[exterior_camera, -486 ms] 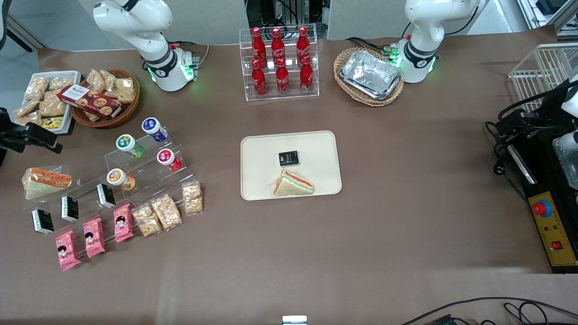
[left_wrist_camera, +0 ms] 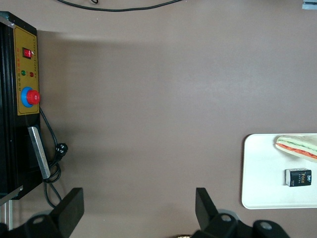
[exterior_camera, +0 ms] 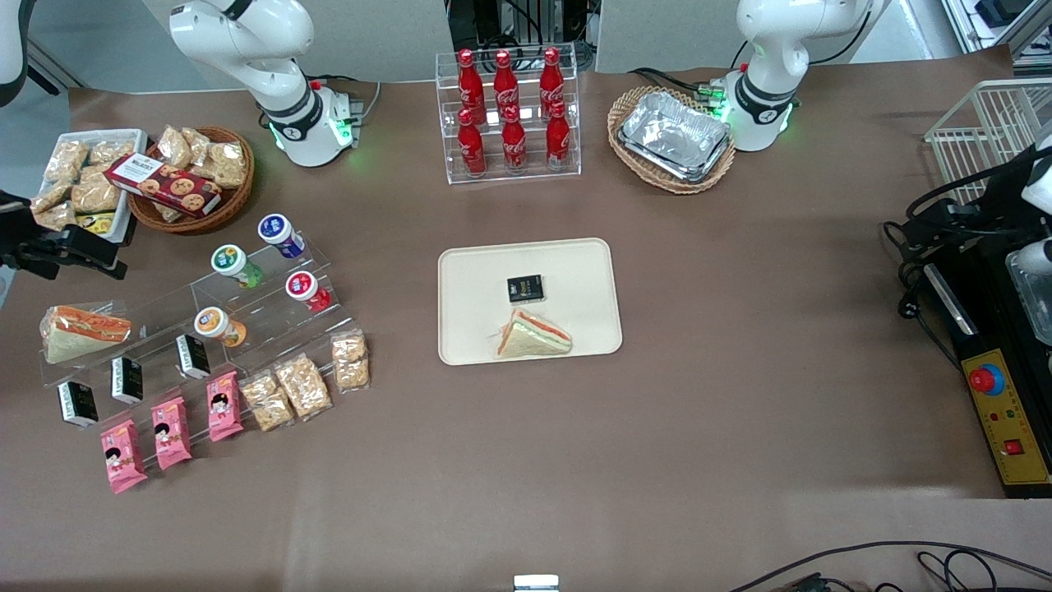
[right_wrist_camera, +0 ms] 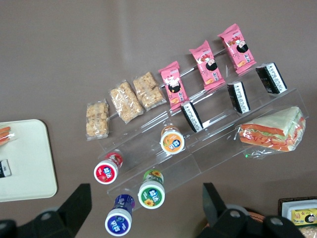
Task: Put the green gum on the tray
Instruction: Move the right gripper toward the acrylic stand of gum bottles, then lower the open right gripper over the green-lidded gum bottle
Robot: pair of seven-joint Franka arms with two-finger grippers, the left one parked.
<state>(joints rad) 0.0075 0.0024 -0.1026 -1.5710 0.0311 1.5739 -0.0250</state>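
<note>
Your gripper (right_wrist_camera: 143, 210) hangs high with jaws wide open and empty, the green gum (right_wrist_camera: 151, 194) standing lid-up on the acrylic rack (right_wrist_camera: 208, 148) just at its 12 o'clock, between the fingers' line, well apart from the tray (exterior_camera: 575, 271).

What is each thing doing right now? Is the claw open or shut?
gripper: open, empty, above the snack rack.
green gum: standing on the clear rack, lid on, untouched.
tray: flat on the table, no gum on it.
sandwich: wrapped, lying on the tray.
black packet: lying flat on the tray.
</note>
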